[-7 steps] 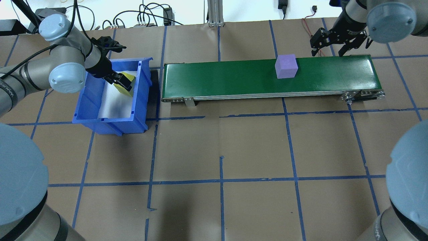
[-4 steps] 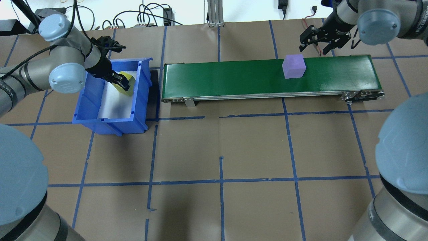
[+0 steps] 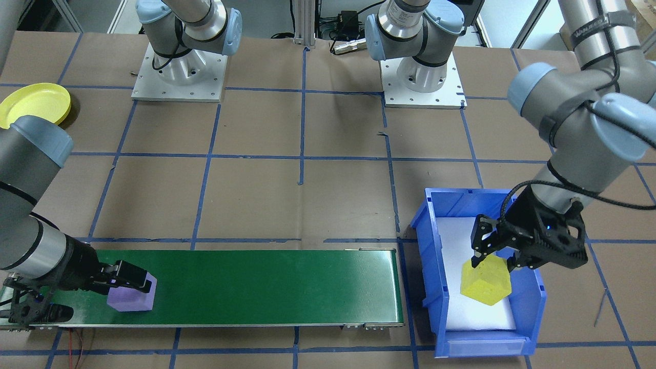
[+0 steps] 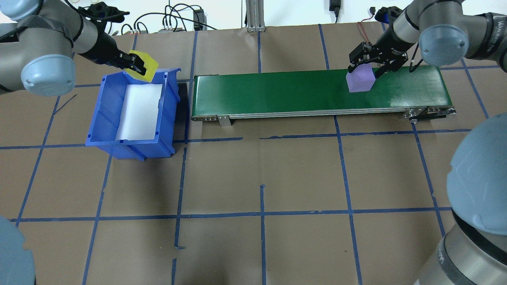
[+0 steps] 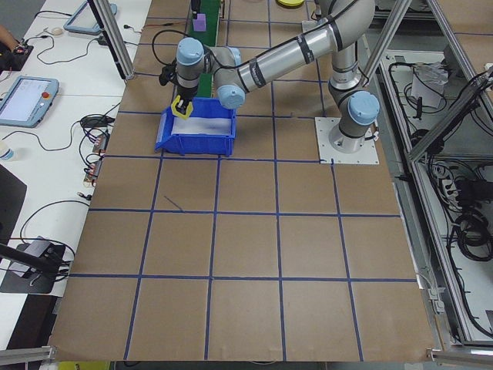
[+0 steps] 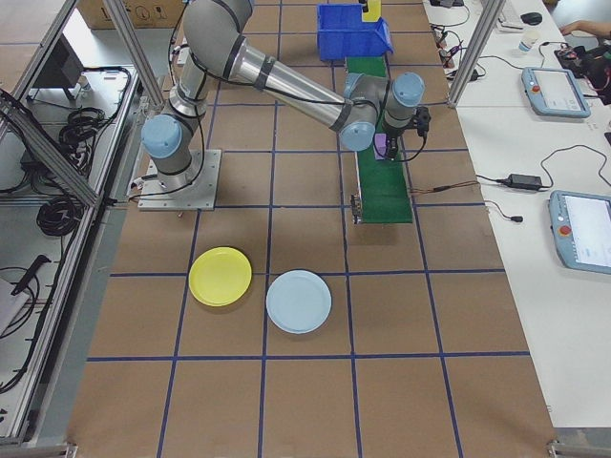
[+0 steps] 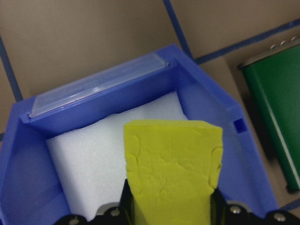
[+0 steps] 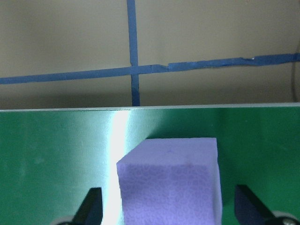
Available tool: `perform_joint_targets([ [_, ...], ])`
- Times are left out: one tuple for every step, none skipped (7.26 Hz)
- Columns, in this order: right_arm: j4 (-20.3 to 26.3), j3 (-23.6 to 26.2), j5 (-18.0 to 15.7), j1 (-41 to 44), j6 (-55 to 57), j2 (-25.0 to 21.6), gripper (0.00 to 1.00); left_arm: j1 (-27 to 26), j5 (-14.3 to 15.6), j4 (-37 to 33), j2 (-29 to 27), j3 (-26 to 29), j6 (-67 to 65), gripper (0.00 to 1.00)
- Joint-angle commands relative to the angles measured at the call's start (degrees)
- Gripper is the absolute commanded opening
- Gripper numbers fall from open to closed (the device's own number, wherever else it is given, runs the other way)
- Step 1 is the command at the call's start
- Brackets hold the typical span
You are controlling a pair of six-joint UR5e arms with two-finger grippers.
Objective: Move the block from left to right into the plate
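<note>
Two grips: left gripper [image 4: 136, 66] clamps yellow foam block [image 4: 143, 65] above blue plastic bin [image 4: 103, 118]; right gripper [image 4: 368, 63], fingers spread, straddles purple foam cube [image 4: 360, 80] on green conveyor belt [image 4: 277, 93], twelve o'clock edge, for plating.

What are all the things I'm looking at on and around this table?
Yellow block: one, held above the bin by the left end effector.
Purple block: one, on the belt, between the right end effector's fingers.
Bin: one, blue, white foam inside, at the belt's end.
Belt: one, green.
Yellow plate: one, on the table beyond the belt's other end.
Pale blue plate: one, beside the yellow plate.
Left end effector: black, gripping the yellow block.
Right end effector: black, open, straddling the purple block.
</note>
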Motion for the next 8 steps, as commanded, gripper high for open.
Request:
perform_joint_targets([
  [-0.14, 1.25, -0.72, 0.00, -0.73, -0.79, 1.00, -3.16, -4.79, 0.79, 3.77, 0.01, -7.79, 0.54],
  [-1.27, 1.43, -0.81, 0.00, -0.73, -0.96, 1.00, -6.49, -5.08, 0.80, 3.43, -0.17, -10.18, 0.54],
  [-4.24, 1.08, -1.86, 0.00, -1.43, -0.70, 1.00, -9.83, -4.65, 0.80, 2.99, -1.22, -10.21, 0.54],
  [-4.62, 1.34, -2.30, -0.17, -1.52, 0.26, 1.00, -11.60, -4.47, 1.50, 1.16, -1.40, -10.38, 0.50],
  [-5.41, 0.91, -6.05, -0.26, -1.52, 0.36, 0.81, -11.97, -4.73, 5.77, -1.65, -1.49, -11.43, 0.50],
  [-5.94, 1.07, -10.26, -0.35, -1.35, 0.45, 0.51, -12.75, -4.91, 6.77, -4.37, -1.49, -14.66, 0.50],
  [-5.77, 0.55, -10.92, -0.79, -1.61, 0.27, 0.34, -13.63, -4.47, 8.17, -6.40, -1.49, -14.77, 0.50],
  [-6.20, 0.03, -11.36, -1.84, -2.92, -0.08, 0.25, -13.64, -4.12, 9.40, -7.55, -1.40, -14.86, 0.51],
])
